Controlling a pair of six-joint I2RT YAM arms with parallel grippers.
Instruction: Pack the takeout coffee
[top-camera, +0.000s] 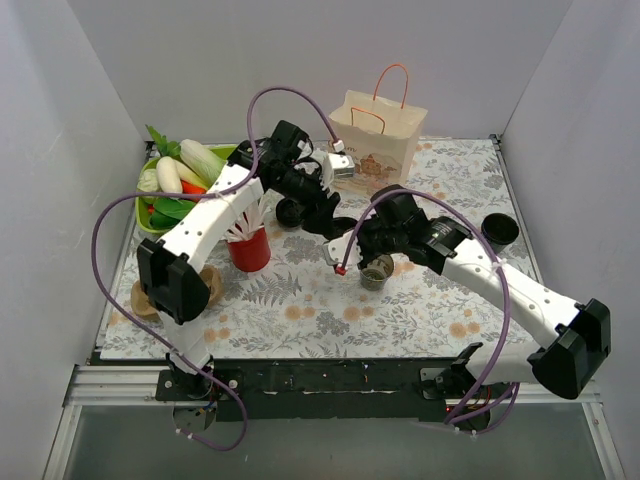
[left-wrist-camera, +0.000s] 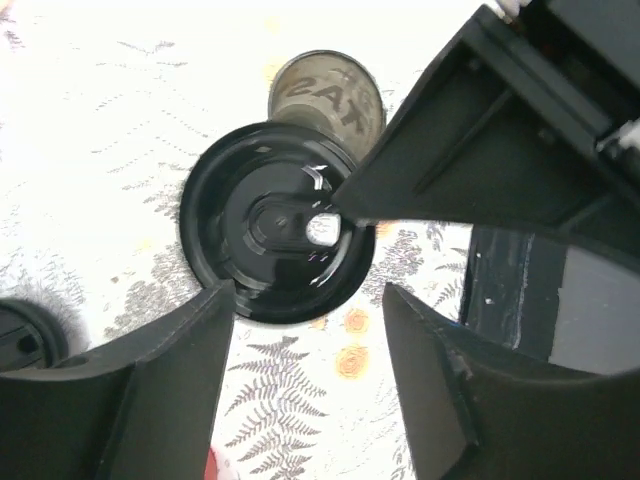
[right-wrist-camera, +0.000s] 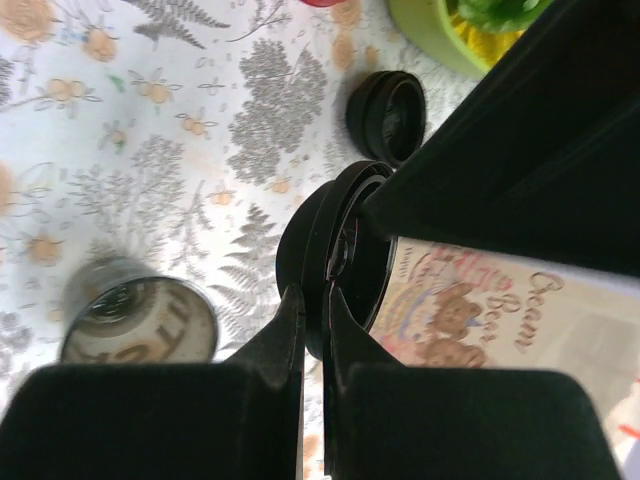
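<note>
Right pincer pinches loose black lid by its rim; left pincer spread beside it; takeout coffee stands on tabletop at lid's 9 o'clock; back left straight off, don't bump coffee.

A table under a fern-print cloth carries a small tin just beside the right gripper on its near side. The takeout coffee stands just left of the left gripper, and a paper bag beyond both. A red straw cup and a green basket sit farther left, and a lidless dark cup well right.
</note>
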